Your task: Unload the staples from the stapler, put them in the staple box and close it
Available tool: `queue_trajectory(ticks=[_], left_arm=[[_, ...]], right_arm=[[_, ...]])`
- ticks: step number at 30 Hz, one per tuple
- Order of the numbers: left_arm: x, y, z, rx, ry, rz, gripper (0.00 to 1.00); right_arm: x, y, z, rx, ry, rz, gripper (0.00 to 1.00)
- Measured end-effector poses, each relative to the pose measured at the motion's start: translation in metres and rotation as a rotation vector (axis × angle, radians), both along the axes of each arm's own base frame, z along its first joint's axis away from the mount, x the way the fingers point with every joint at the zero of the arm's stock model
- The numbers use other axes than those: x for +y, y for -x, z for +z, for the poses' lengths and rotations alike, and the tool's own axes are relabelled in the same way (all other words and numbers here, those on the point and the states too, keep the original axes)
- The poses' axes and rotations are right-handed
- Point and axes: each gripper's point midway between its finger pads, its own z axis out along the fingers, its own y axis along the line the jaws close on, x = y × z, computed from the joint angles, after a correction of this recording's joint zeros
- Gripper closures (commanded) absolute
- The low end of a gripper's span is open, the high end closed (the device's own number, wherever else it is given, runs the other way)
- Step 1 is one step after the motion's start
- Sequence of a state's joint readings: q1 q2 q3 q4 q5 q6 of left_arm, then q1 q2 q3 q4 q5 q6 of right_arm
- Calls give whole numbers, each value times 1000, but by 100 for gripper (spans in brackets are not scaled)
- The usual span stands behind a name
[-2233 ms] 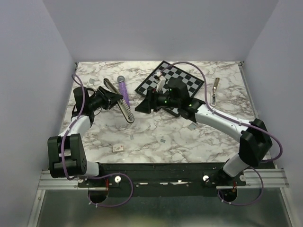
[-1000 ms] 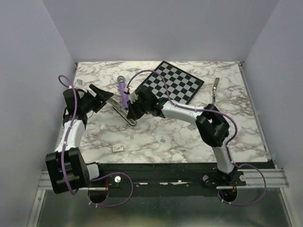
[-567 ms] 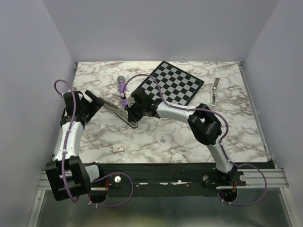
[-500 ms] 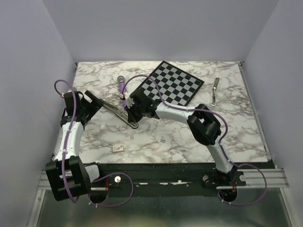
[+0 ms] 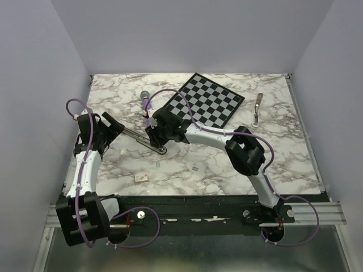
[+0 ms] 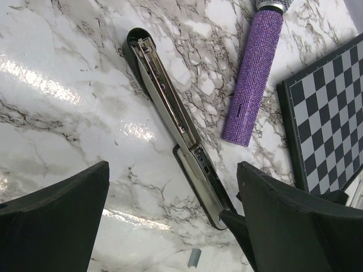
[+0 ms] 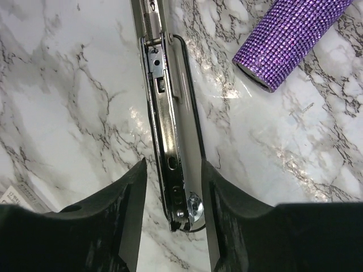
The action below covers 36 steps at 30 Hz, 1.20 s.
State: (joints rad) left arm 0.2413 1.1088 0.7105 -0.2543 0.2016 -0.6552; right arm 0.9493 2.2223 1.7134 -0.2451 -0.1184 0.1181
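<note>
Stapler (image 5: 136, 137) lies opened flat on the marble table (image 5: 215, 167), left of centre in the top view, long axis running upper left to lower right. Right gripper (image 7: 174, 170) hangs directly over its lower-right end, fingers partly spread, one on each side of the long axis, pinching nothing. Left gripper (image 6: 173, 170) is spread wide and empty, with the stapler just ahead of it. Purple cylinder (image 6: 252, 73) lies beside the stapler, not touching. Judgement: right arm is nearer, already square to the rail
</note>
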Motion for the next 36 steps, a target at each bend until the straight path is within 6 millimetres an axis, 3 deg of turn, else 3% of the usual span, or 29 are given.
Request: queue_trajectory(ticks=[5,8,11,14,16,17,18,22,25,30,36], left_arm=[[-2,6,-5,-1,4,2,1],[-5,5,-2,-19,12,-16,1],[-9,3,2,-38,21,-41,1],[-14,4,8,-73,29,-63,1],[-18,5,10,-93,40,-80,3],[-19,5,10,-98,44,-87,5],[-21,6,9,-99,48,-92,5],[-24,6,9,-102,59,-104,5],[-25,6,10,-107,58,-107,4],[-33,7,12,-117,64,-138,4],[-45,7,15,-131,65,-182,4]], right_arm=[[-11,7,30,22,-43,-69,43],[-32,11,63,31,-78,-146,37],[-70,14,93,53,-122,-229,29],[-125,-1,101,71,-124,-374,23],[-169,-11,91,94,-93,-493,16],[-192,-16,82,106,-69,-557,4],[-214,-18,73,117,-41,-622,0],[-292,-14,34,202,63,-833,0],[-335,-11,12,257,120,-952,0],[-373,-19,-2,294,150,-1055,2],[-379,-16,-28,353,211,-1033,5]])
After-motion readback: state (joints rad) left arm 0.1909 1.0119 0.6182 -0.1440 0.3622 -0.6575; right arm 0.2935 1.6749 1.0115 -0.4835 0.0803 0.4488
